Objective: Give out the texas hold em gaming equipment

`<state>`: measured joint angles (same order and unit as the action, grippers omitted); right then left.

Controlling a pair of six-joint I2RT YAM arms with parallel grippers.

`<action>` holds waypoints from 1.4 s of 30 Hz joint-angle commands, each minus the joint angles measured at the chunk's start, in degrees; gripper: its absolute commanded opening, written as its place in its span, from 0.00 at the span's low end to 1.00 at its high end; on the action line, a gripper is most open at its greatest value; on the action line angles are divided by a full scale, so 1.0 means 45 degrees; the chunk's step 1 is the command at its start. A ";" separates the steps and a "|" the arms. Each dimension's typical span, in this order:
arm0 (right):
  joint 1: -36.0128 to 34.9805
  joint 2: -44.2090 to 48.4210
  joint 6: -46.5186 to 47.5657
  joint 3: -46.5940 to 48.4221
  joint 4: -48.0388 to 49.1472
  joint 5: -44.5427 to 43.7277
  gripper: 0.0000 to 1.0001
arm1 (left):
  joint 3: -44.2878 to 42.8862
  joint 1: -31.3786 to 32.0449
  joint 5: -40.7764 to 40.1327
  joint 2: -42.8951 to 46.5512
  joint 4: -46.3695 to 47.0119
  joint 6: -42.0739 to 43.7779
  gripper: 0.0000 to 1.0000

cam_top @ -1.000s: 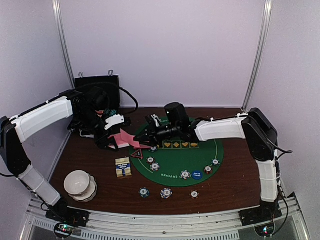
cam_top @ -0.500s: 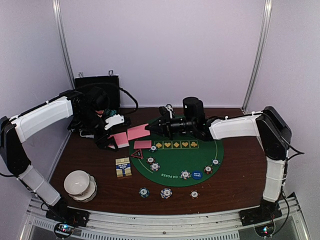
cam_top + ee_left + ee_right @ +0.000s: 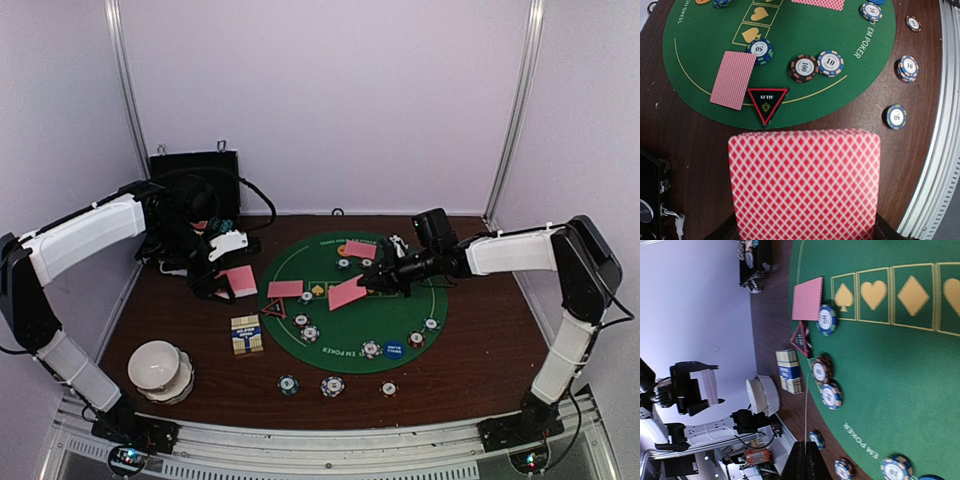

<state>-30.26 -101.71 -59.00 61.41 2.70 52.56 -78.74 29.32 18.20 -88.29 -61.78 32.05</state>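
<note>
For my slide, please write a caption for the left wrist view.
Pink-backed card stack in foreground; beyond, triangle marker, one face-down card and chips on green mat.

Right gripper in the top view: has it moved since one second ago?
Yes. The right gripper, holding a pink card, moved rightward from the green mat's left edge to over its middle.

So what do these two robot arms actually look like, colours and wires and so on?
Both look alike: the left arm and right arm have long white shells linked by chunky black joints. Each tip is black: the left gripper has a white block behind it, the right gripper has a white part too. A thin black cable loops beside the left arm. I can't read any markings.
</note>
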 commanded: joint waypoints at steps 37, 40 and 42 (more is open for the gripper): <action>-0.0462 0.2095 0.5337 0.2363 -0.6995 -0.4124 0.63 | -0.0408 -0.0070 0.0644 0.0216 0.0045 0.0010 0.00; -0.1434 0.1705 0.4073 0.2748 -0.5175 -0.3375 0.71 | -0.0431 -0.0070 0.0658 0.0175 0.0051 -0.0047 0.00; -0.1956 0.1327 0.3034 0.2846 -0.3683 -0.2928 0.74 | -0.0451 -0.0070 0.0672 0.0159 0.0040 -0.0071 0.00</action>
<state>-34.76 -92.97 -36.49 72.18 -26.94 34.48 -78.89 29.32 19.57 -88.03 -61.84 32.01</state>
